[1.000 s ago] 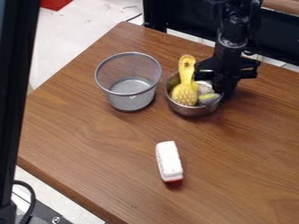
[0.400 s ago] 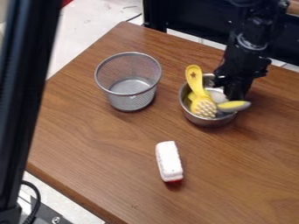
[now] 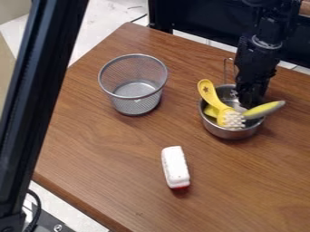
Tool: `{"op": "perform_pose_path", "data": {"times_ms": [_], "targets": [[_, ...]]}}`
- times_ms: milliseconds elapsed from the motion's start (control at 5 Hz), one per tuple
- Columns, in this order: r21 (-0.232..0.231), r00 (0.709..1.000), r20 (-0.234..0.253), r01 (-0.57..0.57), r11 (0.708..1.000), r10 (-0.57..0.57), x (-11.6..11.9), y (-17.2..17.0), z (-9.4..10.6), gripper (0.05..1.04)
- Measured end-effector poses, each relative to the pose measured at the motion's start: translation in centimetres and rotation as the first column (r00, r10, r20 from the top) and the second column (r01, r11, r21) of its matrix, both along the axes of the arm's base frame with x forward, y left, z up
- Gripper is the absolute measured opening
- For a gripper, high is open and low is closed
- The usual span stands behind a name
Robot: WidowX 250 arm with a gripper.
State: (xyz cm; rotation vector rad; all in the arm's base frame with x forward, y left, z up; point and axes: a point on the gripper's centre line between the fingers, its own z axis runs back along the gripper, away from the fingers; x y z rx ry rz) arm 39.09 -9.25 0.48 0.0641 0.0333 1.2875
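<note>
The steel pot stands upright right of the mesh basket; in it lie a yellow brush with white bristles and a yellow-grey piece jutting over the rim; the gripper dips into it, hiding part of its far side, its jaws too obscured to tell open from closed; brown wood-grain table, pale floor; nearer, a white block, red beneath; a black post blocks the left.

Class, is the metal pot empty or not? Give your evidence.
Not empty: a yellow brush sits in the metal pot, its handle sticking up past the rim.
</note>
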Motion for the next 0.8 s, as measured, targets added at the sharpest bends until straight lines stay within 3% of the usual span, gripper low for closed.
{"op": "perform_pose_path", "data": {"times_ms": [200, 400, 800], "targets": [[0.0, 0.985, 0.015, -0.175, 0.985, 0.175, -0.8, 0.2, -0.3, 0.062], [-0.01, 0.972, 0.022, -0.233, 0.972, 0.233, -1.8, 0.6, -0.4, 0.062], [-0.052, 0.938, 0.131, -0.317, 0.947, 0.321, -3.2, 1.4, -0.2, 0.062]]}}
